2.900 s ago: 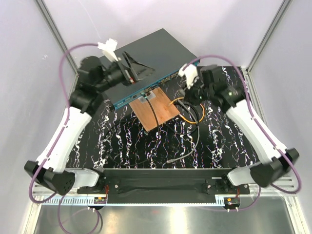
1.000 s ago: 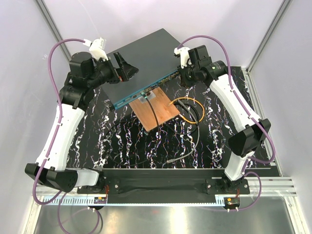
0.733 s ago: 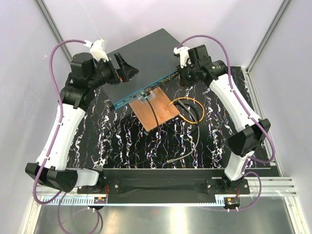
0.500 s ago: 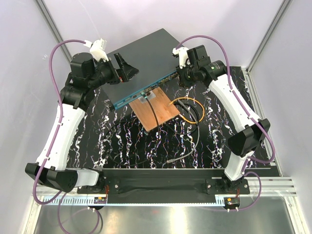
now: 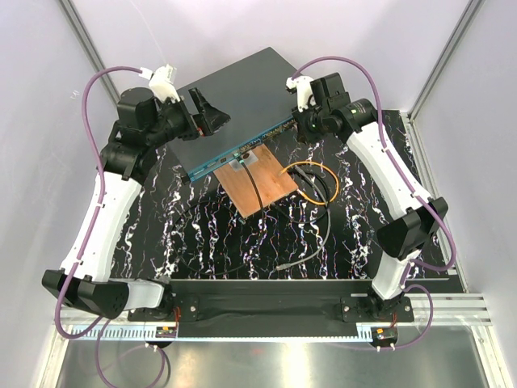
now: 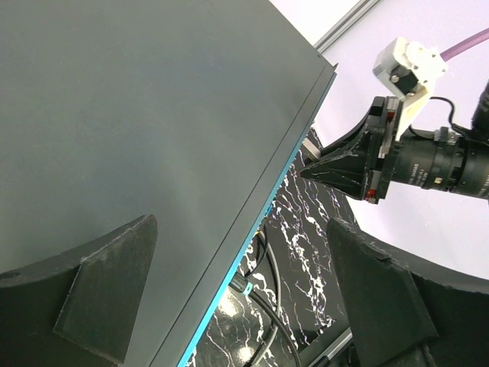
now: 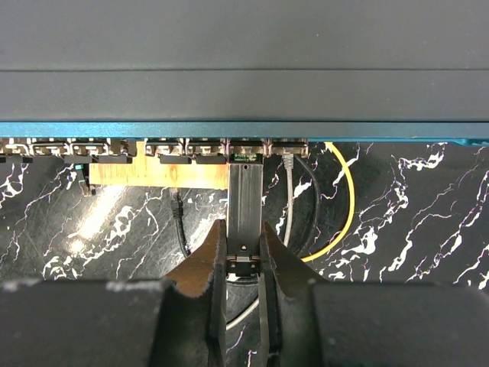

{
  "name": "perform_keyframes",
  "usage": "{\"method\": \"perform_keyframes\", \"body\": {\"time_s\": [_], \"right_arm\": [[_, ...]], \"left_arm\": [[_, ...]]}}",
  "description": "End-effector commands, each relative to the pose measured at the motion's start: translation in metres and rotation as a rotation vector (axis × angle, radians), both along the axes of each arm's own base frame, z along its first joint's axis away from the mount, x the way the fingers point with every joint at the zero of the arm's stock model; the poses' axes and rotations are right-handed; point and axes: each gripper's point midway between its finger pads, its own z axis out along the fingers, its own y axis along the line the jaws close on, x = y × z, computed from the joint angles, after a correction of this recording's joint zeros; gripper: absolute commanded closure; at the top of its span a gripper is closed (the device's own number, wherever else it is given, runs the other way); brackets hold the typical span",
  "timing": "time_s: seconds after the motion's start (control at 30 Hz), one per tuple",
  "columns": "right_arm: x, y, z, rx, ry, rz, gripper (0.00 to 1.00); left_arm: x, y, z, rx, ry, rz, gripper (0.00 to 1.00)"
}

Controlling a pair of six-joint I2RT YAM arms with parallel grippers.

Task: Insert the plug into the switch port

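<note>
**Now the plug stands at the socket row**

From above, the right gripper (image 5: 301, 129) has swung up from beside the wooden board (image 5: 260, 182) to the right end of the switch's (image 5: 242, 93) teal front. Over the last second it has hardly moved. The switch lies askew at the back of the table.

The left wrist camera shows the left gripper (image 6: 244, 298) spread fully wide and holding nothing. One finger is over the lid and the other is past the front edge.

In the right wrist view, the right claw is nearly closed, pinching the rear of the grey plug (image 7: 244, 191). The plug's nose meets one socket mouth, though how deep it sits I cannot tell. I judge the approach done, with the final push to seat it still remaining.
</note>
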Motion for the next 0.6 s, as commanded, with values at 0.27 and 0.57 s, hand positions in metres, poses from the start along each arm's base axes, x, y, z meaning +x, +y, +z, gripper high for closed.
{"method": "perform_keyframes", "body": {"time_s": [0.27,0.57], "right_arm": [[0.007,0.024,0.015,0.05,-0.044,0.068,1.0],[0.012,0.026,0.013,0.039,-0.04,0.081,1.0]], "left_arm": [[0.004,-0.002,0.014,-0.033,-0.051,-0.014,0.01],[0.005,-0.001,0.013,-0.041,-0.039,-0.015,0.01]]}}
